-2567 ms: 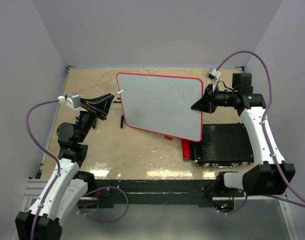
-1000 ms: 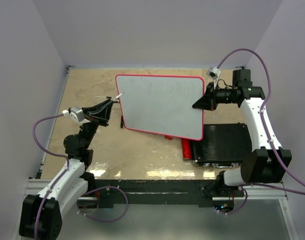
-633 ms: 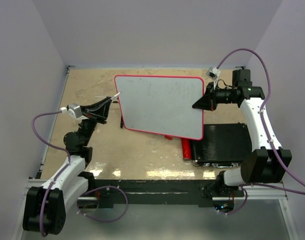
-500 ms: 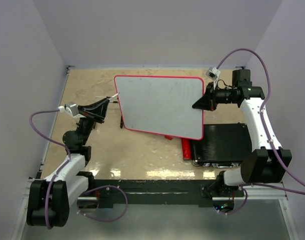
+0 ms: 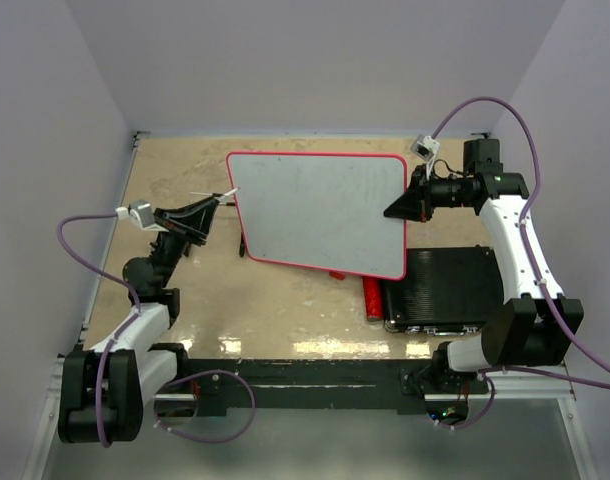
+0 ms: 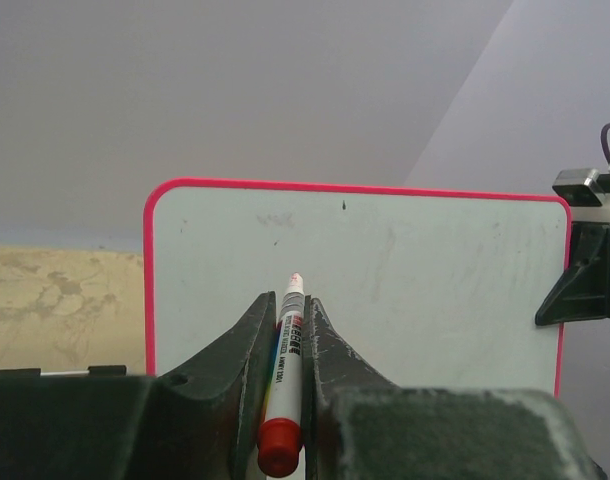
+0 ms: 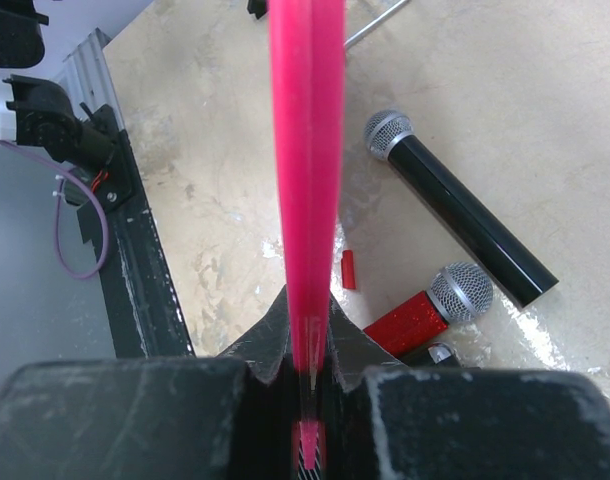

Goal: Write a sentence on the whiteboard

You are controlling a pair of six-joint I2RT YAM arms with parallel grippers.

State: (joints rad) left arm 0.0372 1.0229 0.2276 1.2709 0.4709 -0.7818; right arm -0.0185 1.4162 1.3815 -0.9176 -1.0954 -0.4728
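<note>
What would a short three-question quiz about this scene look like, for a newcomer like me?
1. True or false: the glossy white, red-framed whiteboard lies flat on the tan table.
2. What do the left arm's jaws hold? A) a white marker pen with a red end B) a sponge C) nothing
3. How many microphones lie on the table in the right wrist view?
Key: 1 false, the right arm's jaws hold it up by one edge. 2 A. 3 two: a black one and a glittery red one.

A lab test cell: plain walls (image 5: 315, 60) box in the tabletop (image 5: 285, 300).
</note>
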